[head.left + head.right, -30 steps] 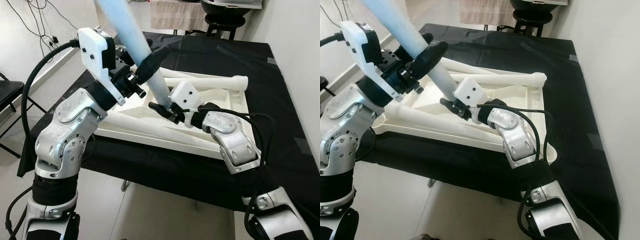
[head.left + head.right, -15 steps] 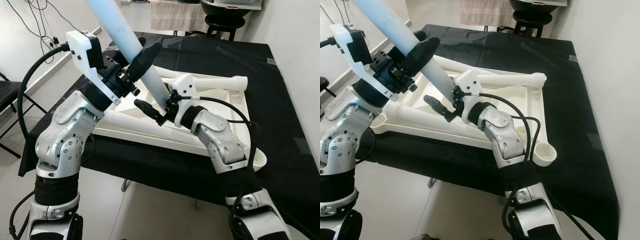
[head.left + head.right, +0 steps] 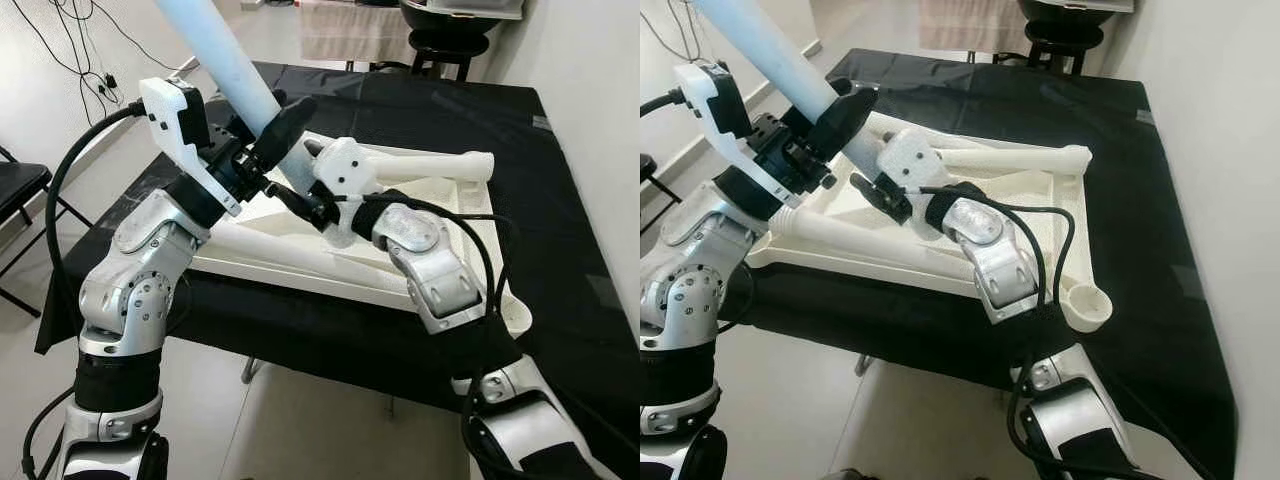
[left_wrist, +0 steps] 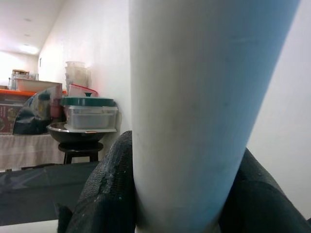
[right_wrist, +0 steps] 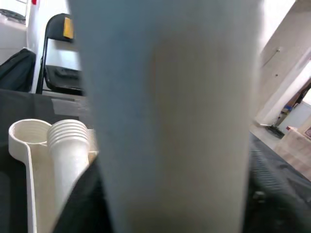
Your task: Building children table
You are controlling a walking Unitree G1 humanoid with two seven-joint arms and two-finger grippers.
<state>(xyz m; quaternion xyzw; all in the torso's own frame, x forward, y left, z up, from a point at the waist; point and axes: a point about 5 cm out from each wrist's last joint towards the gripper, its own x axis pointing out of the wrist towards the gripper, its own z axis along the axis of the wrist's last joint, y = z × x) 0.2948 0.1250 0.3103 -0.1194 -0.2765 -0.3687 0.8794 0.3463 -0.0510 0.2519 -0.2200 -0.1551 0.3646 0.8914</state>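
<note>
Home room, stacked food containers [image 4: 90, 109], folding chair [image 3: 15, 195]

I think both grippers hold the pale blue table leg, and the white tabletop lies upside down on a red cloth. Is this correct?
Not quite: the cloth is black, not red, as the left eye view shows. The rest stands: the left gripper and the right gripper both have their jaws on the pale blue table leg, and the white tabletop lies upside down on that cloth.
</note>
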